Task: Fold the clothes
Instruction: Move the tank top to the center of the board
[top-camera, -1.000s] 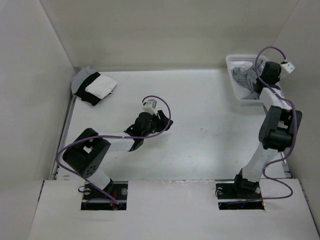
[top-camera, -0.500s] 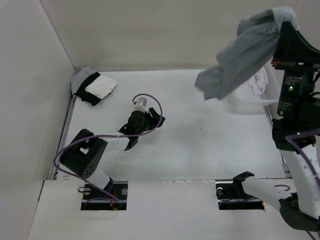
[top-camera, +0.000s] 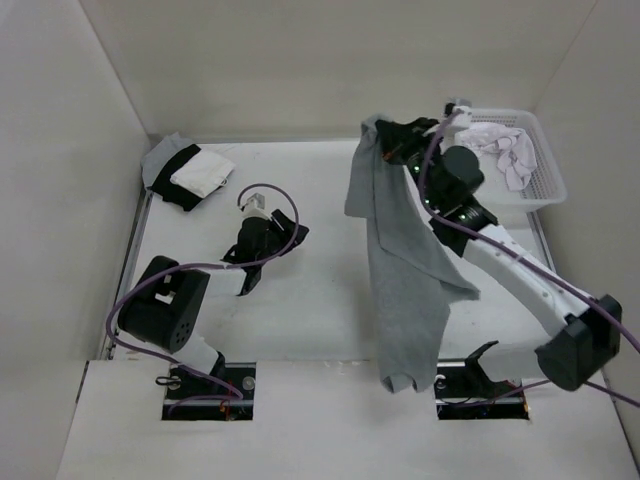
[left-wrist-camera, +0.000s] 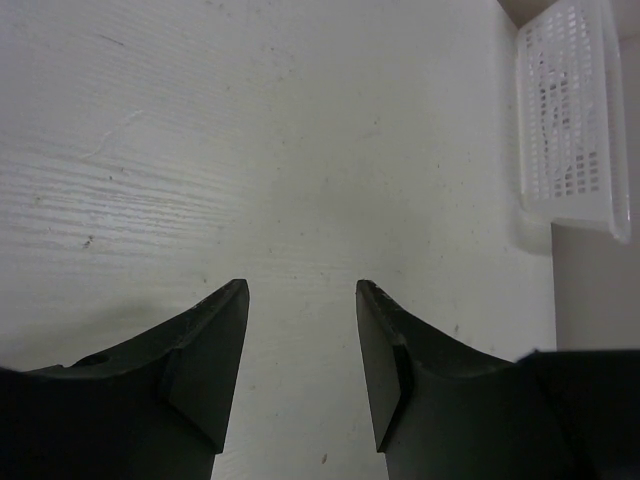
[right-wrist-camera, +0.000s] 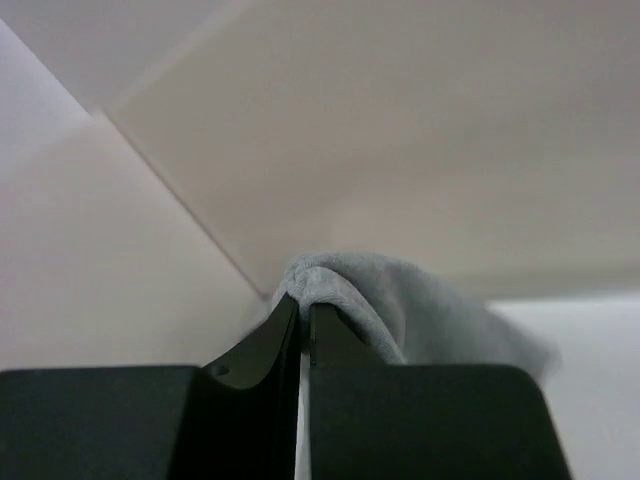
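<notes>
Hanging from the right gripper (top-camera: 384, 138), the grey tank top (top-camera: 400, 270) drapes in one long, loosely twisted length above the middle of the table (top-camera: 320, 310), its lower end reaching past the near edge in the overhead view; that gripper's fingers (right-wrist-camera: 262, 350) are pressed together on a bunched fold at the garment's top; the left gripper (top-camera: 292, 233) sits low over the table's left half, well apart from the top, jaws spread with nothing between them; a white basket (top-camera: 545, 175) at the far right corner holds a white garment (top-camera: 505, 152); a black, white and grey stack of clothes (top-camera: 188, 172) lies at the far left corner.
</notes>
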